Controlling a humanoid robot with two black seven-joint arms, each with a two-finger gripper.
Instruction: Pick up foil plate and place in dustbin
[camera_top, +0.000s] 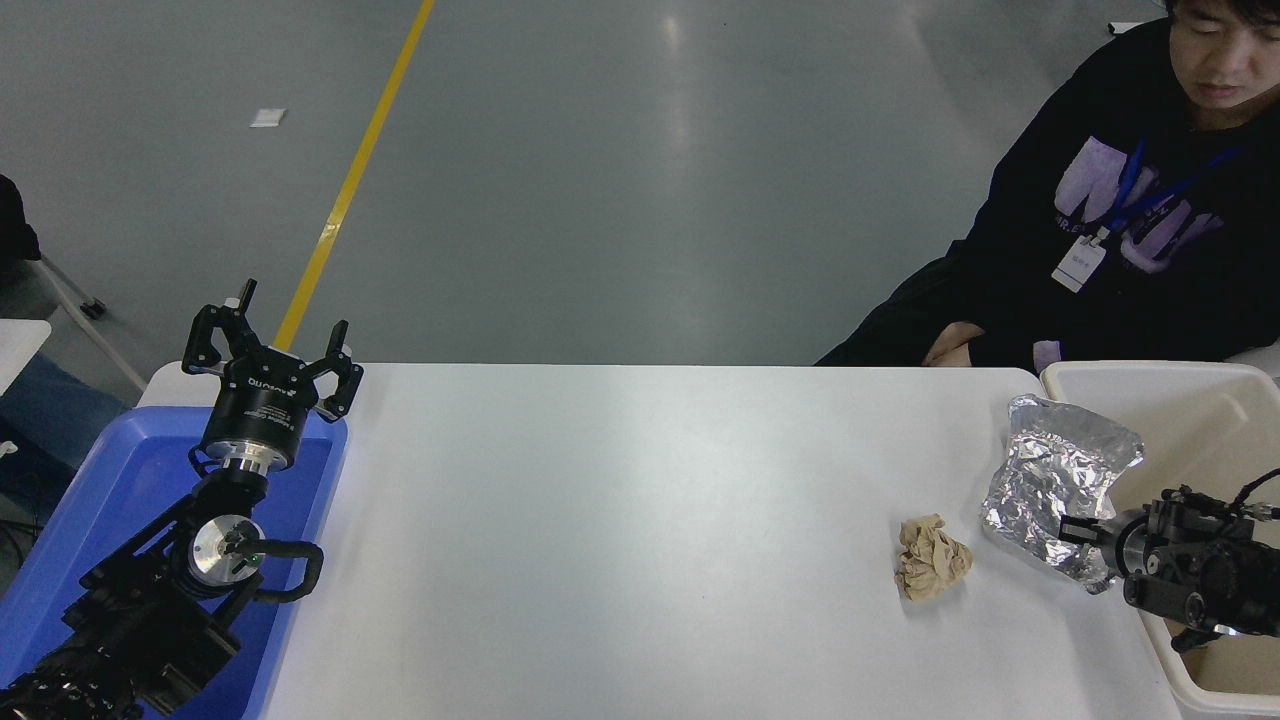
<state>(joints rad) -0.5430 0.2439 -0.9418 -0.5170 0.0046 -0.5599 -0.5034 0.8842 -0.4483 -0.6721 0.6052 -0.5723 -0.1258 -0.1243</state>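
Observation:
The crinkled silver foil plate (1058, 480) stands tilted on edge at the table's right end, leaning over the left rim of the cream-white dustbin (1150, 382). My right gripper (1082, 535) comes in from the right edge over the bin and is shut on the foil plate's lower right edge. My left gripper (270, 340) is parked open and empty over the blue tray at the lower left.
A small tan crumpled paper ball (931, 571) lies on the table just left of the foil plate. A blue plastic tray (100, 480) sits at the table's left end. A person in a black sweatshirt (1130, 230) sits at the far right, behind the bin.

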